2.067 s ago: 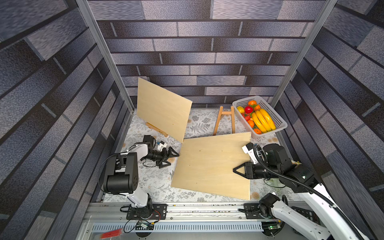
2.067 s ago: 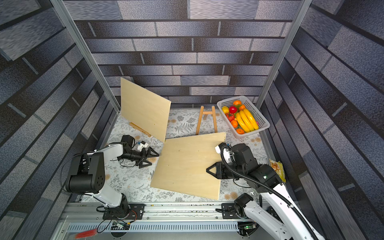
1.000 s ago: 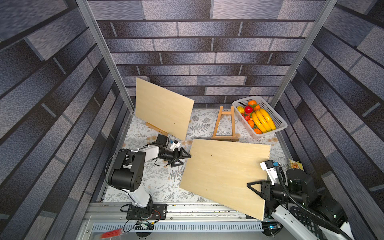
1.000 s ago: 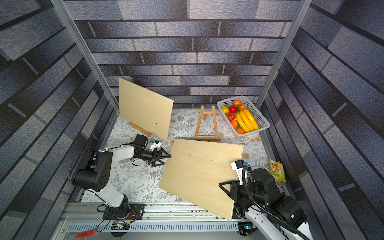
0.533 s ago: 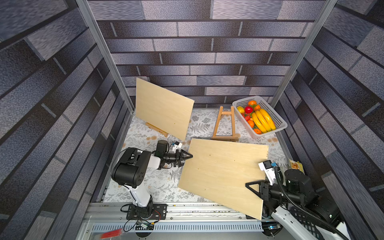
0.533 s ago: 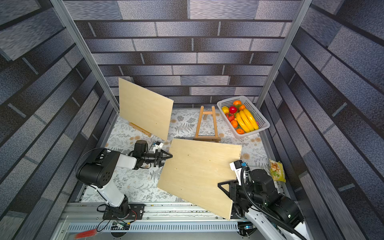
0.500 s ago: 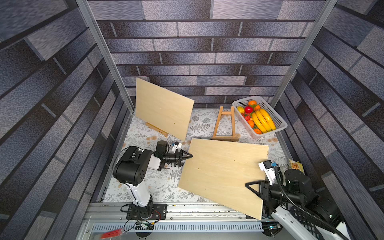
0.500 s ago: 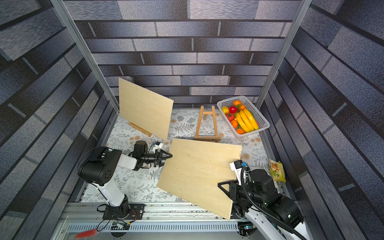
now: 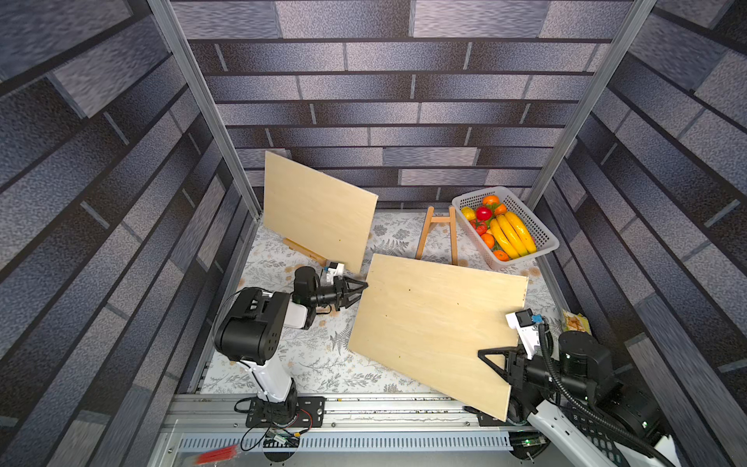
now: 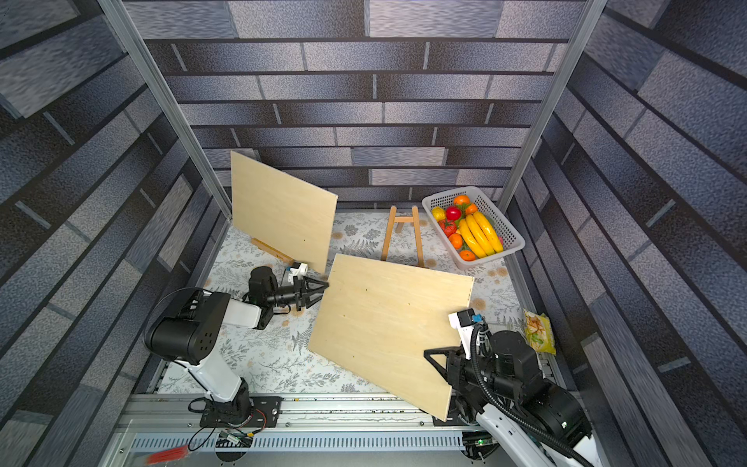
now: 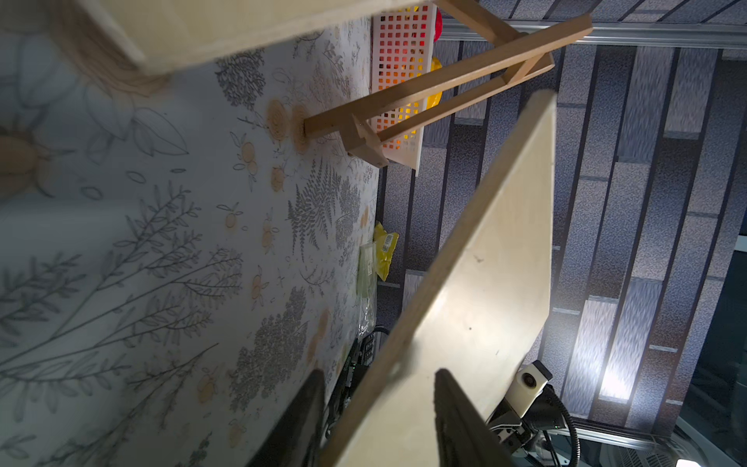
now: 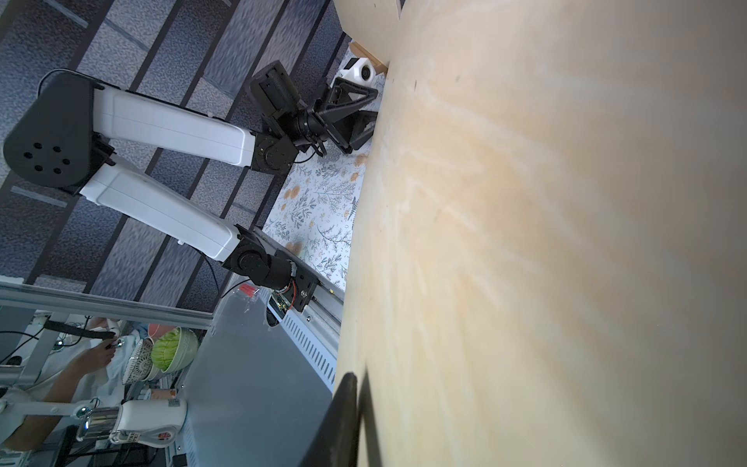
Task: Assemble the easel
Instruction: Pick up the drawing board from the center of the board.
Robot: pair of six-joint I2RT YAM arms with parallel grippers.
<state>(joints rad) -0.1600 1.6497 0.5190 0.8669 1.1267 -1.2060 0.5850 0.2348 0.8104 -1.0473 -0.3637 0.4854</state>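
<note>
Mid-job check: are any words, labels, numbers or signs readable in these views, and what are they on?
No text reads clearly in any view.
Print and barcode on the yellow snack packet: too small to read.
Red sticker on the white device outside the cell: too blurred to read.

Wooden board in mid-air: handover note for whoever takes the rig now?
Right gripper: shut on the lifted board, at its near right edge.
Left gripper: jaws straddle the board's far left corner; clamped or not, unclear.
Done: second board already stands on the back-left easel.
Left: set the lifted board on the bare easel beside the fruit basket, then release.
</note>
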